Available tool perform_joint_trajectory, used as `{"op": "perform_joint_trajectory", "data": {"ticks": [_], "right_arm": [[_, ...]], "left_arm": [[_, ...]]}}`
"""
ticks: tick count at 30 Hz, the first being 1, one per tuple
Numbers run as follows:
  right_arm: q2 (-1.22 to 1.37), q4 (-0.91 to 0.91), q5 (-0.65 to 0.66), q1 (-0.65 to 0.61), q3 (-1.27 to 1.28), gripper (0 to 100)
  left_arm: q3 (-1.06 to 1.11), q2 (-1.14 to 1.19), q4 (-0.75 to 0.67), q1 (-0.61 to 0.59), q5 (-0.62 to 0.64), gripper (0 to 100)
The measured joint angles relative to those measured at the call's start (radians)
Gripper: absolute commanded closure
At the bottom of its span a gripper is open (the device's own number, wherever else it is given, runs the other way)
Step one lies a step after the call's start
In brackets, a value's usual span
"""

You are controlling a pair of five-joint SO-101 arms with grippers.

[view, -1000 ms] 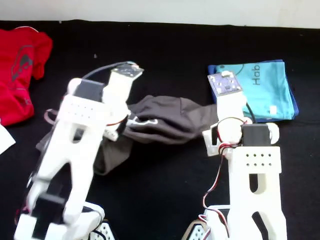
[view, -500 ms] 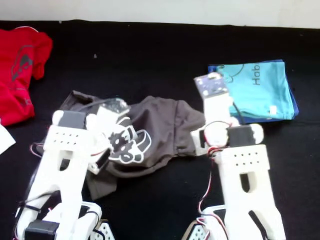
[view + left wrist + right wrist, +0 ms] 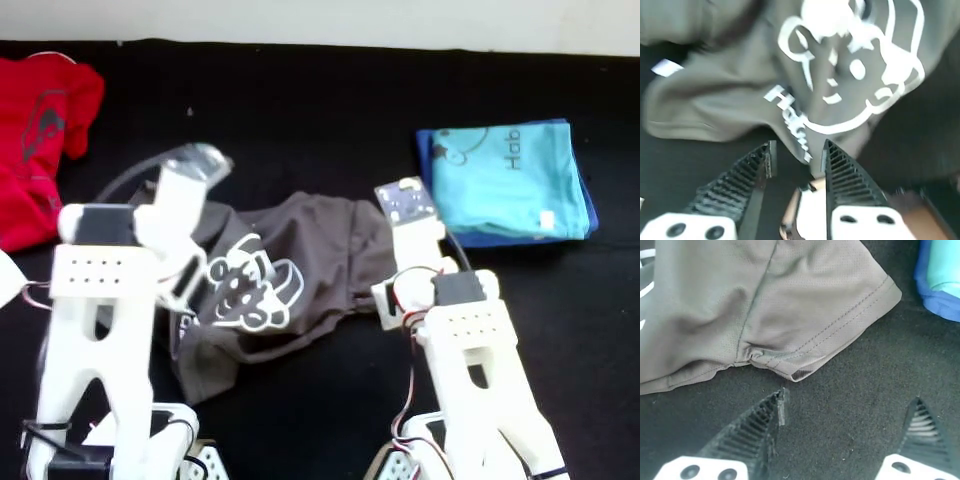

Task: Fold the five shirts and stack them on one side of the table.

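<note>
Grey shirt (image 3: 310, 250) lies crumpled on the table (image 3: 330, 110). Left hand (image 3: 798, 150), slightly open and empty, over its print; right hand (image 3: 850, 400), wide open and empty, beside its sleeve.

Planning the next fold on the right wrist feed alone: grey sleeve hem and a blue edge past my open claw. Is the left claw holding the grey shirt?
Observer: No. The left claw is open, its tips at the printed edge of the grey shirt, not closed on it.
Operator: What's the blue edge?
Observer: A folded blue shirt under a folded teal shirt, stacked on the right side of the table.
Operator: Other unfolded shirts?
Observer: A red shirt lies rumpled at the far left.
</note>
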Motion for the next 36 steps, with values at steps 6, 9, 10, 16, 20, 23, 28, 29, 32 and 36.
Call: {"op": "perform_joint_trajectory", "data": {"ticks": [6,9,10,16,20,23,28,29,32,36], "right_arm": [[0.0,0.0,0.0,0.0,0.002,64.7],[0.0,0.0,0.0,0.0,0.002,64.7],[0.0,0.0,0.0,0.0,0.002,64.7],[0.0,0.0,0.0,-0.003,0.002,64.7],[0.0,0.0,0.0,-0.003,0.005,64.7],[0.0,0.0,0.0,-0.003,0.005,64.7],[0.0,0.0,0.0,-0.003,0.005,64.7],[0.0,0.0,0.0,-0.003,0.005,64.7],[0.0,0.0,0.0,-0.003,0.005,64.7],[0.0,0.0,0.0,-0.003,0.005,64.7]], "left_arm": [[0.086,0.13,-0.135,-0.064,0.0,84],[0.112,0.304,-0.207,-0.077,0.0,84],[0.112,0.368,-0.224,-0.077,0.0,84],[-0.069,0.753,-0.285,-0.112,0.009,85],[-0.37,0.982,-0.227,-0.167,0.109,85],[-0.669,1.142,-0.147,-0.19,0.187,85],[-1.197,1.378,-0.012,-0.192,0.252,84],[-1.301,1.419,0.017,-0.192,0.255,84],[-1.587,1.519,0.106,-0.192,0.256,84],[-1.832,1.564,0.186,-0.201,0.256,84]]}}
